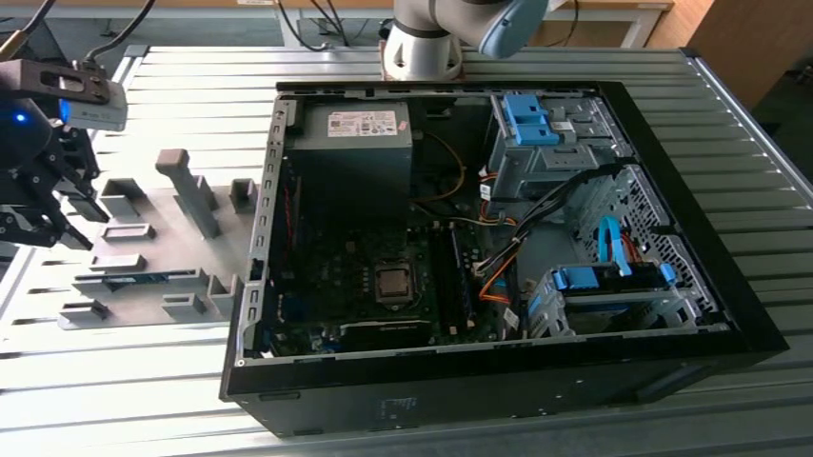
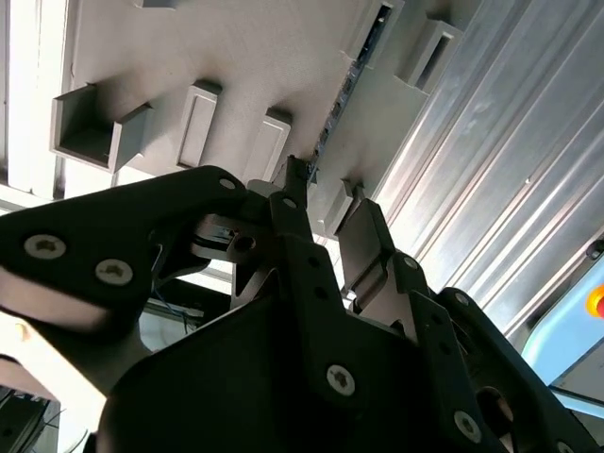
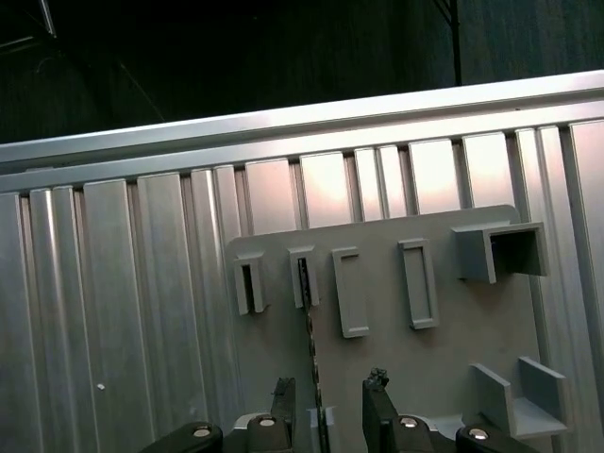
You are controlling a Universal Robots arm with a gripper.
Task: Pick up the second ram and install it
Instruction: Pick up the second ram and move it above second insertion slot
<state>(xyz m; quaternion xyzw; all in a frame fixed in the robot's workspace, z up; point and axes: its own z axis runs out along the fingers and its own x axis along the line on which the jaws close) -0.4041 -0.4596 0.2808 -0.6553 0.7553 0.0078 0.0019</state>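
The gripper (image 3: 330,398) hangs with its fingers (image 3: 377,401) apart and empty over the grey holder plate (image 3: 453,344), where the second ram (image 3: 308,321) stands on edge in its slot, nearer one finger than the other, so an off-centre descent could clip its upper edge or tilt it.

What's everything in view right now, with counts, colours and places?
second ram: one, green-blue, on edge in a holder on the fixture plate.
fixture plate: one, grey, with upright blocks, on the exterior view's left of the computer case.
computer case: one, black, open, on the table.
drive brackets: two, bright blue, inside the case.
table: one, silver, ribbed.
arm: one, silver, beyond the case.
gripper: one, black, open, above the ram.
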